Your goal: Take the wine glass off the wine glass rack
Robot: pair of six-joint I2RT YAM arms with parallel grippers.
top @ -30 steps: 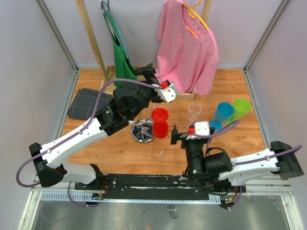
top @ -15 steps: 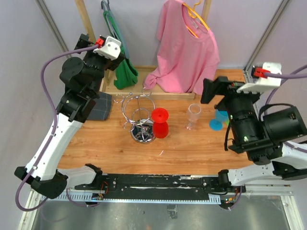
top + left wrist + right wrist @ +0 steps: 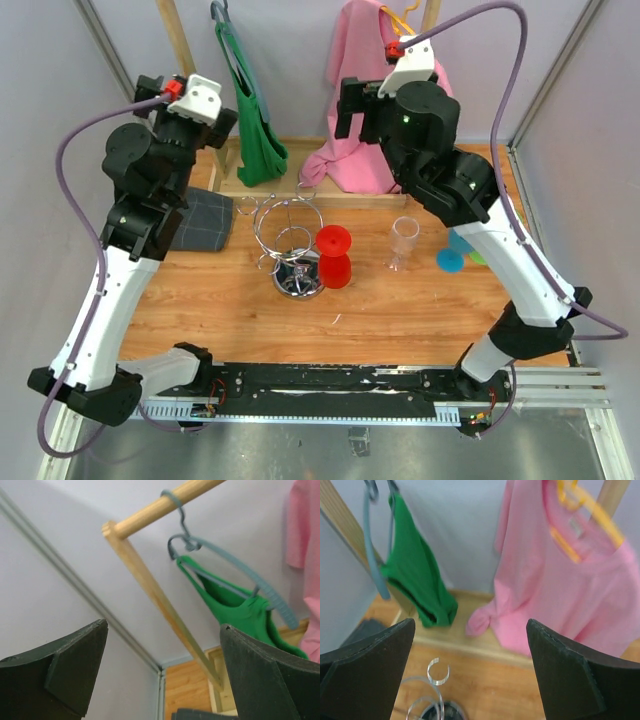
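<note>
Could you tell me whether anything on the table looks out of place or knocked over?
Nothing stands out. The clear wine glass stands upright on the table, apart from the wine glass rack, which holds a red wine glass.

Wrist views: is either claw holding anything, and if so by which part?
Nothing is held. The left claw and the right claw are both open and empty; the clear stemmed wine glass stands untouched, far from both.
</note>
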